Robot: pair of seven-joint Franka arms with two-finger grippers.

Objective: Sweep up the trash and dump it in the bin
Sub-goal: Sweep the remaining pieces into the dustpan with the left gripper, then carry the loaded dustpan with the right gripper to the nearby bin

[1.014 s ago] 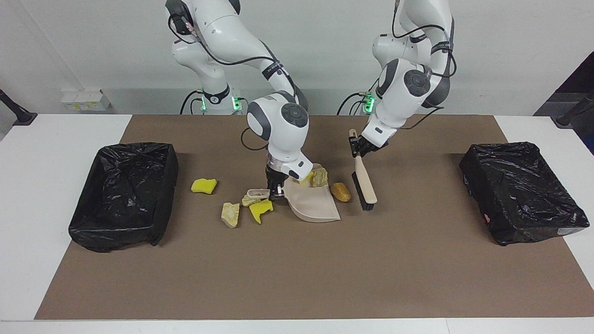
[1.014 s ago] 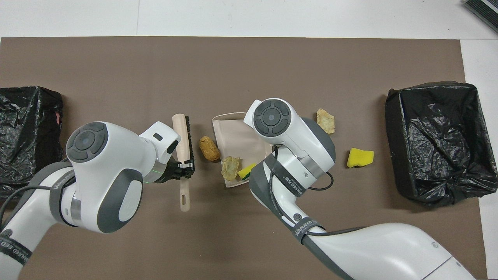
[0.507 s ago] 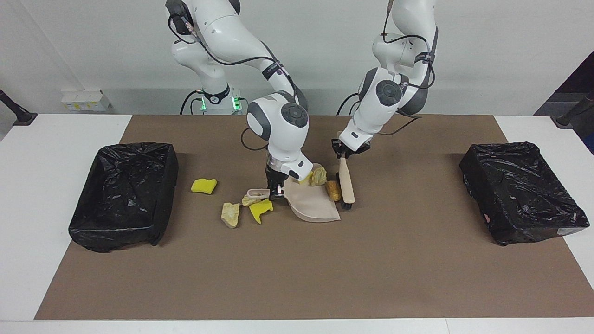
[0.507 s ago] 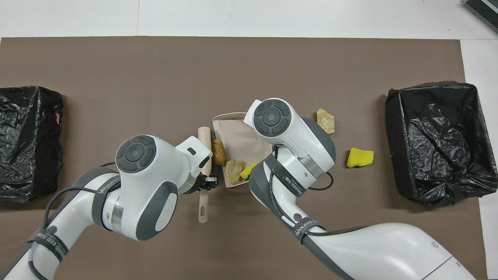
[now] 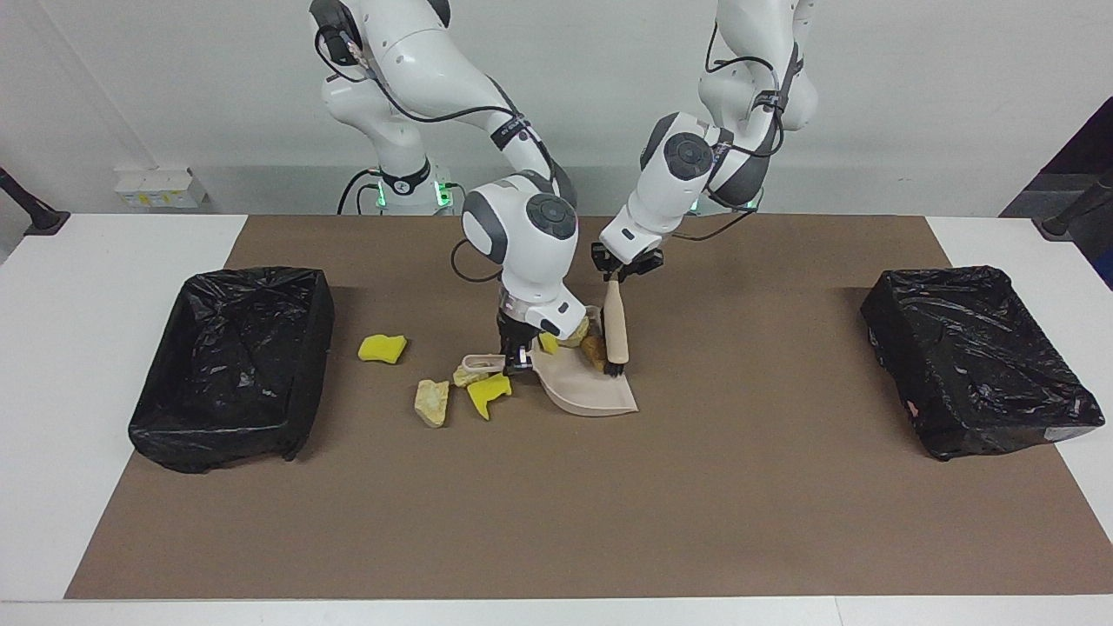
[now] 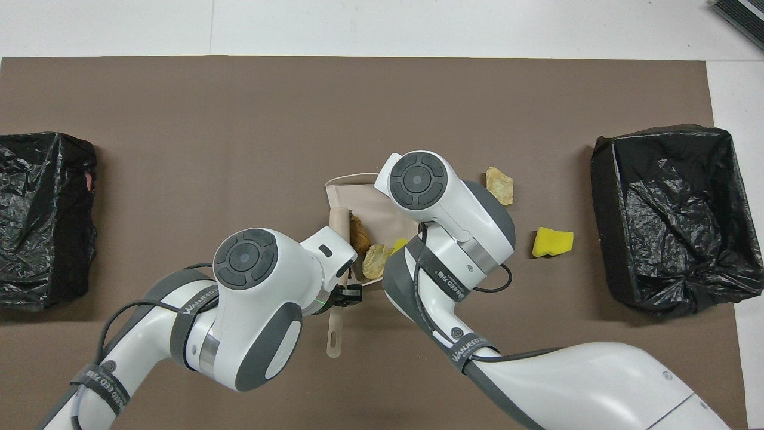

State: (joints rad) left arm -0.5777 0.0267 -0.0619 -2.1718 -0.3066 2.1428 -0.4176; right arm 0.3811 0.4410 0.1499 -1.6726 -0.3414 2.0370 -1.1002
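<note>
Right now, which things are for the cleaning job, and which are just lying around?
For the job: brush in the left tool; dustpan in the right tool; foam bits; bin at the right arm's end; bin at the left arm's end.
Just lying about: mat; white box by the wall.

Yellow, beige and orange-brown foam scraps, a beige dustpan, black bins, brown mat are seen.
</note>
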